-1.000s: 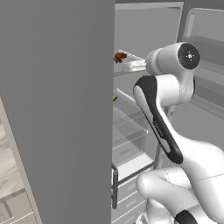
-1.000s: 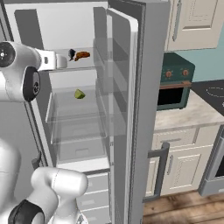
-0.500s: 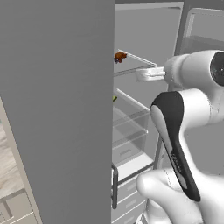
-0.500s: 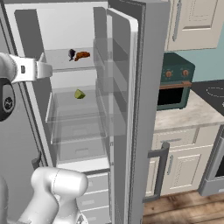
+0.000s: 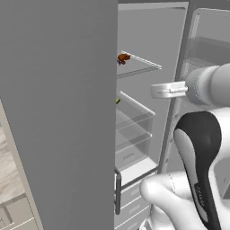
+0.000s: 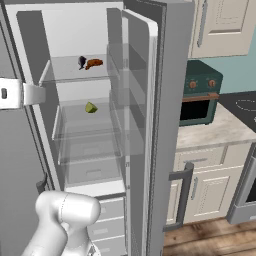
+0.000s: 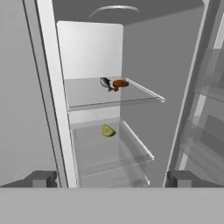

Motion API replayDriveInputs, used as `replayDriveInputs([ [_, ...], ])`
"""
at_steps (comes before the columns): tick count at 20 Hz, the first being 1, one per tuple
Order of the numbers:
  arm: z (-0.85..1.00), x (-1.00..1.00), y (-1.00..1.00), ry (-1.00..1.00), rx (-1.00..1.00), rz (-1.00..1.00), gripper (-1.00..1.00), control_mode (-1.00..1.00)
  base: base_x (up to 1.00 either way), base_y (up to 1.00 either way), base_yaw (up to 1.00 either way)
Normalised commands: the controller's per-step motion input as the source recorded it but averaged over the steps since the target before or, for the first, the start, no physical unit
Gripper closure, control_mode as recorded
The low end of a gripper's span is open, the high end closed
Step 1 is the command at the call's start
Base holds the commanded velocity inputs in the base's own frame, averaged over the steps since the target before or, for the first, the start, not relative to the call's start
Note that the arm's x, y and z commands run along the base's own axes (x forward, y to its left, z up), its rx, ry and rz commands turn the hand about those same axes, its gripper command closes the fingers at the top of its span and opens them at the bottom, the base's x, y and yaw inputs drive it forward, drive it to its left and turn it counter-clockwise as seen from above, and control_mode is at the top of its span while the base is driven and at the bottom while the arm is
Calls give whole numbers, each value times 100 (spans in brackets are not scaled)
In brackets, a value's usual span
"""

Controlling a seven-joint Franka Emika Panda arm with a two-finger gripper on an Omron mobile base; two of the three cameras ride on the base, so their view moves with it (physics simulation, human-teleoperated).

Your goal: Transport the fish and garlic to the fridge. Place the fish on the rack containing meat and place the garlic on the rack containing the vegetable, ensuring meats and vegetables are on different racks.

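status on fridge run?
Gripper open, empty, outside fridge. Fish beside meat on upper rack. Vegetable one shelf lower; garlic unseen. Path clear.

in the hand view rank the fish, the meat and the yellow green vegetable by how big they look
1. The meat and the fish look about alike; they lie side by side on the upper glass shelf.
2. The vegetable looks similar too, and sits nearer the camera, so unsure.

fish (image 7: 105, 82): dark grey — silvery
meat (image 7: 120, 83): reddish-brown
vegetable (image 7: 108, 131): yellow-green
fridge (image 6: 165, 75): grey — white inside
oven (image 6: 200, 95): dark green, orange knobs
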Motion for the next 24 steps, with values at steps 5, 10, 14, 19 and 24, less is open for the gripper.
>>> replayDriveInputs([
  [5,0,-54,-6,1,0,0,-100,100,-40,-1,0],
  [10,0,0,0,0,0,0,-100,100,-100,2,-1],
  [14,0,0,0,0,0,0,-100,100,-100,40,-4],
  [19,0,0,0,0,0,0,-100,100,-100,56,-18],
  [24,0,0,0,0,0,0,-100,100,-86,45,-69],
])
